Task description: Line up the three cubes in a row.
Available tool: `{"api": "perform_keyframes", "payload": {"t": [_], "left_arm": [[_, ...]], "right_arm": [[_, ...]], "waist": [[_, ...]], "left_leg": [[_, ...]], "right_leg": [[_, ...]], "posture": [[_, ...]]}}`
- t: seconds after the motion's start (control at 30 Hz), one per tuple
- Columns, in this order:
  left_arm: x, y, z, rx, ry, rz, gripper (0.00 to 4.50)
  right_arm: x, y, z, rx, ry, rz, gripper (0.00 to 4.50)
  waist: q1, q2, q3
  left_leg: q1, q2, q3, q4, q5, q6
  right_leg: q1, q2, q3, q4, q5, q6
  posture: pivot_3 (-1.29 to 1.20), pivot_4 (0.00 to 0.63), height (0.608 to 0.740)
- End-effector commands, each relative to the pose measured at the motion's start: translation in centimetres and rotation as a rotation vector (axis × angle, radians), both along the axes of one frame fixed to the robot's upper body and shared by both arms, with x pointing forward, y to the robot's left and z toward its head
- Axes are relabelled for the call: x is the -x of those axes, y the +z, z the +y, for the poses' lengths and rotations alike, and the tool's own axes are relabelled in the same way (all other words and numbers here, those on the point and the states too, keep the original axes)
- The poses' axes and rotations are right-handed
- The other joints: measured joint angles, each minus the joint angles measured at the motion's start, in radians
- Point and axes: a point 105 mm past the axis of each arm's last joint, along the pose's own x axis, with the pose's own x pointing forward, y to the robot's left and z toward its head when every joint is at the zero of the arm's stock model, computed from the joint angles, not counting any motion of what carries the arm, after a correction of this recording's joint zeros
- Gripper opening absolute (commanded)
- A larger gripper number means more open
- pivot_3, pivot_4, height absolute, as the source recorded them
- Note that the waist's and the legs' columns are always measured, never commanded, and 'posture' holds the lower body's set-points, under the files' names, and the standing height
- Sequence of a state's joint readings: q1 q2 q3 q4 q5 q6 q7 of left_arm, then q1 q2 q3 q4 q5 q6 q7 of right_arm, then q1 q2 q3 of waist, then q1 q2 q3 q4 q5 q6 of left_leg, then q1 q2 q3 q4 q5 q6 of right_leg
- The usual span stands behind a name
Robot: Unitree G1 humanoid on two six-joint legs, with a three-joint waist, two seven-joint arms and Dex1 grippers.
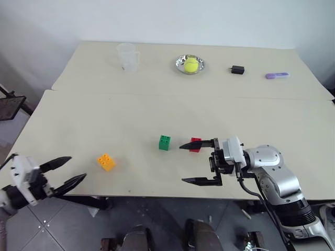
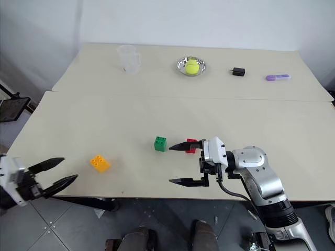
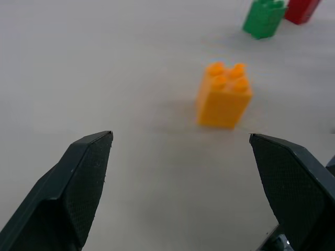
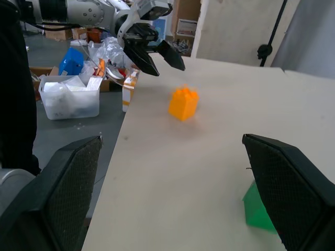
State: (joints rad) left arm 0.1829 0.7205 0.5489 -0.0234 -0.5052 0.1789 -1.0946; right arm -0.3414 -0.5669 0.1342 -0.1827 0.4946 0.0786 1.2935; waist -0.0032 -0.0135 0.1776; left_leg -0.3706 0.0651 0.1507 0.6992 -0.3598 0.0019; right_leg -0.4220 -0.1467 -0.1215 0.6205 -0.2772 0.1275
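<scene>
Cubes sit near the table's (image 1: 293, 125) front edge in the head views: the green cube (image 1: 165, 142) and red cube (image 1: 196, 144) close together, the orange cube (image 1: 106, 162) well apart toward the left gripper (image 1: 69, 171), while the right gripper (image 1: 197, 163) hovers spread wide just in front of the red one. Along the left wrist, wide-spread fingers (image 3: 78, 178) frame the orange cube ahead (nothing held), so I'd advance squarely, centring it before closing. From the right wrist, the green cube's corner peeks by one finger (image 4: 293, 188); keep clear to avoid nudging it.
</scene>
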Motion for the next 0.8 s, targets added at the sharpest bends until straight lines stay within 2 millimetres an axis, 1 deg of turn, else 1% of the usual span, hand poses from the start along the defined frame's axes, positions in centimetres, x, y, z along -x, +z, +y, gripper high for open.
{"api": "perform_keyframes", "payload": {"t": [0.03,0.1,0.17,0.27,0.4,0.47,0.53,0.6,0.63,0.67,0.7,0.73,0.8], "left_arm": [[-1.5,0.1,-1.4,-0.020,-0.026,-0.033,4.46],[-2.3,-0.3,-2.2,-0.009,-0.043,-0.030,4.46],[-2.6,-0.9,-3.0,-0.016,-0.075,-0.013,4.46],[-3.1,-1.0,-3.7,0.008,-0.099,-0.006,3.92],[-2.8,-1.3,-3.8,-0.007,-0.131,0.021,2.79],[-2.8,-1.2,-3.8,-0.019,-0.144,0.019,2.12],[-3.5,-0.4,-4.3,-0.022,-0.182,0.003,1.57],[-4.6,0.9,-5.9,-0.013,-0.262,-0.021,1.57],[-5.1,1.4,-6.7,-0.019,-0.301,-0.036,1.57],[-5.8,1.8,-7.4,-0.029,-0.338,-0.051,1.57],[-7.2,2.1,-8.7,-0.053,-0.399,-0.074,1.57],[-8.2,2.3,-9.6,-0.074,-0.445,-0.087,1.57],[-10.1,2.3,-11.3,-0.123,-0.527,-0.104,1.57]], "right_arm": [[0.1,0.5,-0.7,-0.013,-0.015,-0.015,4.50],[0.1,0.2,-0.8,-0.005,-0.026,-0.012,4.50],[0.1,0.1,-1.0,-0.002,-0.038,-0.012,4.50],[0.2,0.1,-1.4,0.001,-0.070,-0.019,4.50],[0.2,0.0,-1.9,0.008,-0.106,-0.025,4.50],[0.1,0.1,-2.0,0.006,-0.120,-0.028,4.50],[0.1,0.1,-2.2,0.009,-0.136,-0.026,4.50],[1.1,-0.2,-2.6,0.035,-0.105,0.040,4.50],[1.1,-0.1,-2.7,0.037,-0.108,0.034,4.50],[0.9,0.0,-2.9,0.029,-0.131,0.019,4.50],[0.6,0.1,-3.4,0.033,-0.165,0.001,4.50],[0.3,0.1,-3.7,0.037,-0.187,-0.008,4.50],[0.0,-0.1,-4.6,0.046,-0.231,-0.007,4.50]], "waist": [[-0.001,0.000,0.000],[-0.002,0.000,0.000],[-0.006,0.000,0.000],[-0.009,0.000,0.000],[-0.010,0.000,0.000],[-0.010,0.000,0.000],[-0.009,0.000,0.000],[0.004,0.000,0.000],[0.011,0.000,0.000],[0.014,0.000,0.000],[0.014,0.000,0.000],[0.025,0.000,-0.001],[0.026,0.000,-0.001]], "left_leg": [[0.000,0.000,0.000,0.000,0.000,0.000],[0.000,0.000,0.003,0.000,0.000,0.000],[-0.001,0.000,0.004,0.000,0.000,0.000],[-0.001,0.000,0.006,-0.001,0.000,0.000],[-0.001,0.000,0.006,-0.001,0.000,0.000],[-0.001,0.000,0.006,-0.001,0.000,0.000],[0.000,0.000,0.006,-0.001,0.000,0.000],[-0.001,0.000,0.006,-0.001,0.000,0.000],[-0.001,0.000,0.006,0.000,0.000,0.000],[-0.001,0.000,0.006,0.000,0.000,0.000],[-0.001,0.000,0.006,0.000,0.000,0.000],[-0.001,0.000,0.007,0.000,0.000,0.000],[-0.001,-0.001,0.008,0.001,0.001,0.000]], "right_leg": [[0.000,0.000,0.000,0.000,0.000,0.000],[-0.002,0.000,0.000,0.001,0.000,0.000],[-0.002,0.000,0.000,0.001,0.000,0.000],[-0.004,0.000,0.000,0.001,0.000,0.000],[-0.004,0.000,0.001,0.001,0.000,0.000],[-0.004,0.000,0.001,0.001,0.000,0.000],[-0.004,0.000,0.001,0.001,0.000,0.000],[-0.004,0.000,0.001,0.001,0.000,0.000],[-0.004,0.000,0.001,0.001,0.000,0.000],[-0.003,0.000,0.001,0.001,0.000,0.000],[-0.003,0.000,0.001,0.000,0.000,0.000],[-0.003,0.000,0.001,0.001,0.000,0.000],[-0.003,0.001,0.001,0.000,0.001,-0.001]], "posture": [[0.00,0.150,0.740],[0.00,0.150,0.740],[0.00,0.150,0.740],[0.00,0.150,0.740],[0.00,0.150,0.740],[0.00,0.150,0.740],[0.00,0.150,0.740],[0.00,0.150,0.740],[0.00,0.150,0.740],[0.00,0.150,0.740],[0.00,0.150,0.740],[0.00,0.150,0.740],[0.00,0.150,0.740]]}}
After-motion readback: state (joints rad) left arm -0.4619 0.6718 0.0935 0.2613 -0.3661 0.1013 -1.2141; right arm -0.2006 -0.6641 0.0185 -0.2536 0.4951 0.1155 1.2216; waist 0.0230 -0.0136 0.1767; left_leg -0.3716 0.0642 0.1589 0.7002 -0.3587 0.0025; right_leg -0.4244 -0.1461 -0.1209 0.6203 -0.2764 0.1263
